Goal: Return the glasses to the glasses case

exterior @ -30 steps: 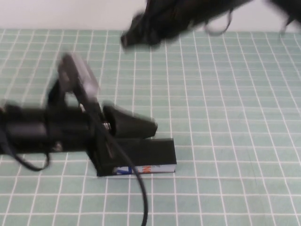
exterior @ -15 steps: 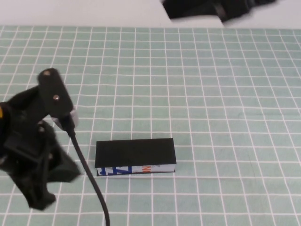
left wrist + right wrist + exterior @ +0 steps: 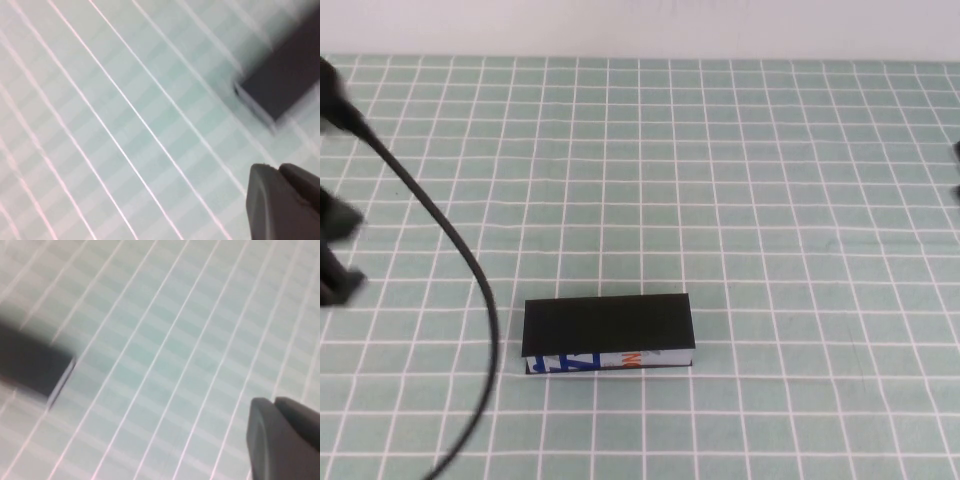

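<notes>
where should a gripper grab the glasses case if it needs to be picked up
Probably across the short width of the glasses case, coming straight down from above: it lies flat and closed, its long sides parallel and unobstructed, printed white side facing the robot. Both arms sit away from it: the left gripper is out at the table's left edge, the right gripper off to the right.

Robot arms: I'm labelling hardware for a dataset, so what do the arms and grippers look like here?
Both are matte black. The left arm at the table's left edge trails a black cable. The left gripper and right gripper show rounded dark-grey fingers; no markings visible.
</notes>
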